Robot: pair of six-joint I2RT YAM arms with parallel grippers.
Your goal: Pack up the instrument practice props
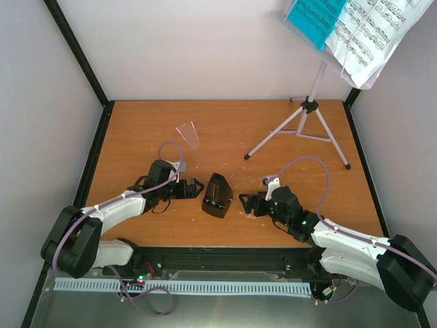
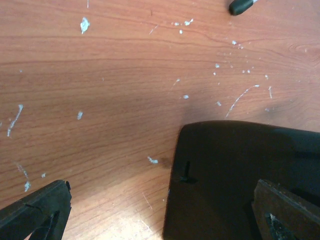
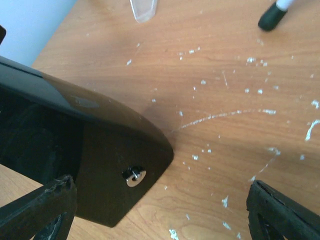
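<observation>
Two open sets, left fingers and right fingers, flank the metronome about equally closely; its length runs near-to-far.

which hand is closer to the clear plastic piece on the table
Left. The left hand lies near-side of the clear plastic piece; the right hand is farther off, past the metronome.

Left claw and right claw gape wide, low, facing each other.
</observation>
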